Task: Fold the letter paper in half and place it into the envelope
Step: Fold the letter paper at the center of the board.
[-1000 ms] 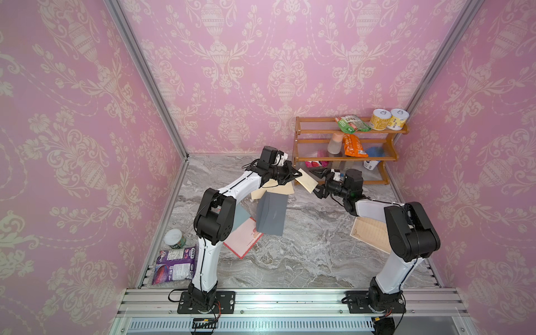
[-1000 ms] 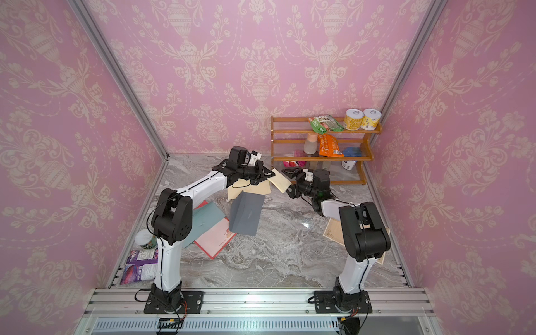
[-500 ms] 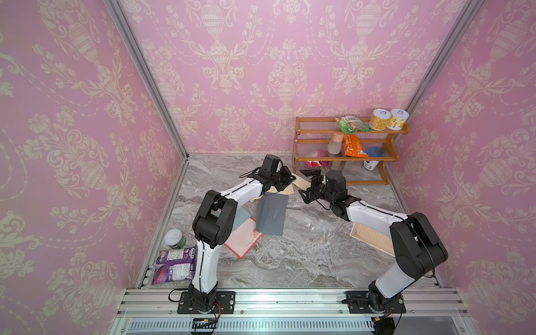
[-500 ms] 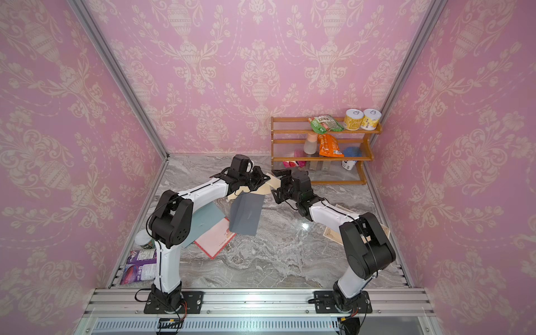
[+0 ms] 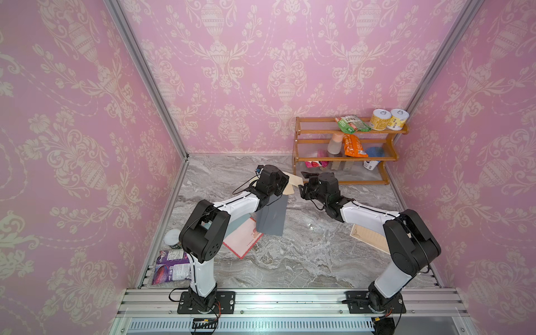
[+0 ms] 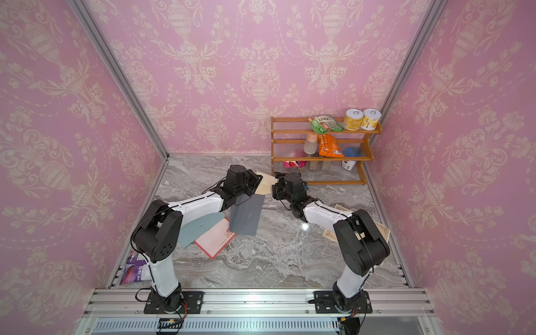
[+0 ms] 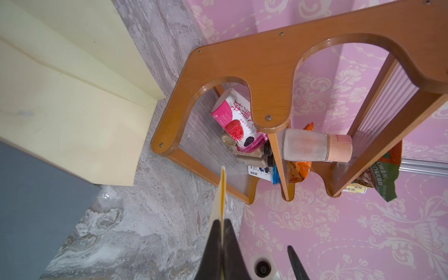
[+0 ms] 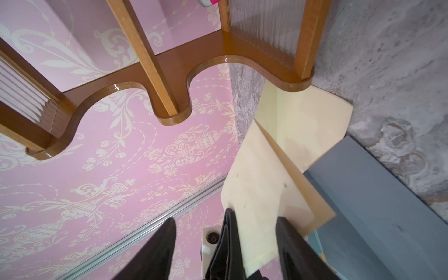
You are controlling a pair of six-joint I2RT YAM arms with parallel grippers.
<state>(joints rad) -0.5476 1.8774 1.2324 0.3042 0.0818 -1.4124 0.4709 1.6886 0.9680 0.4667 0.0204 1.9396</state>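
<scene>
Top views first: grey marble tabletop (image 5: 304, 261) boxed in by pink damask wallpaper on three sides, aluminium rail along the front; a wooden shelf rack (image 5: 345, 159) stuffed with snacks sits in the far right corner. Both arms reach to the far middle of the table; the left gripper (image 5: 286, 185) and right gripper (image 5: 303, 190) nearly meet just in front of the rack. The letter paper (image 5: 295, 181) shows as a cream scrap between them, too small there to read the grip. A dark grey sheet (image 5: 271, 216) lies just below the left gripper, overlapping a red-bordered sheet (image 5: 246, 240); an ornate-cornered sheet (image 5: 368, 237) sits by the right arm; in both top views the near middle is open marble.

Left wrist view: jaws pressed tight together on the letter paper, which shows edge-on as two thin layers poking out past the tips, up off the marble. The envelope (image 7: 72, 126) lies flat on the table off to one side, a fold line across it; its edge meets the grey sheet, can't tell which is on top. The rack's foot is near the paper's free end, a strip of marble between.

Right wrist view: right jaws stand partly apart, one finger each side of the paper and the left gripper's pinched tips; nothing clamped. Can't tell if the one finger brushes the sheet. The paper spreads into a shallow V above the envelope.
</scene>
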